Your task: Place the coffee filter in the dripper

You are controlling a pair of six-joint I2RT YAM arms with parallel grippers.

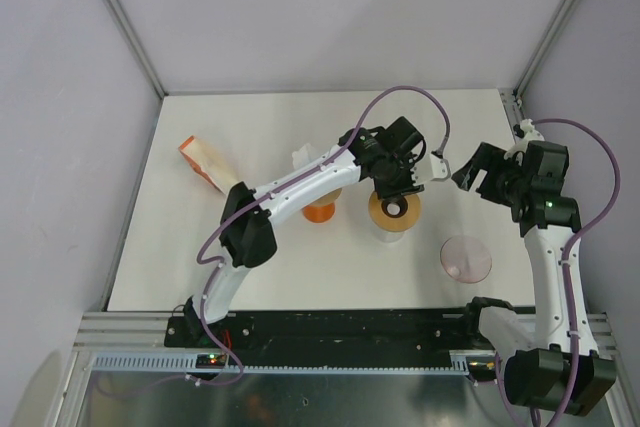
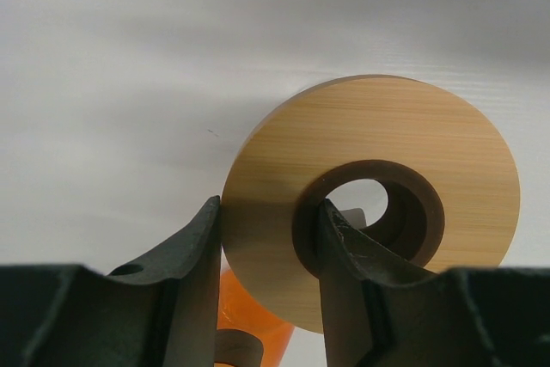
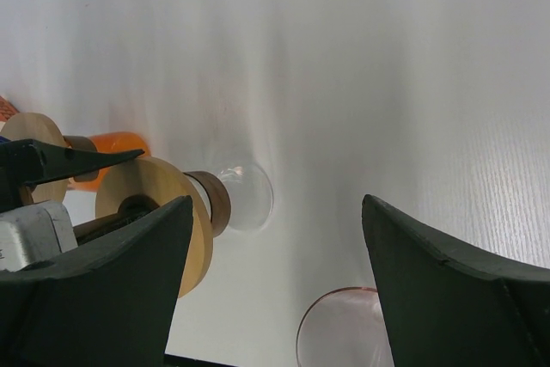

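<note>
One dripper (image 1: 394,213), frame centre, rim pinched by left gripper (image 2: 271,212); right gripper (image 1: 462,175) spread just to its right.

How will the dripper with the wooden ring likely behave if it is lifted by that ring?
The dripper looks stiff: its wooden ring shows no bending in the left pincer. Its clear glass part seems fragile, and probably slippery. Being round, it may roll if laid sideways.
</note>
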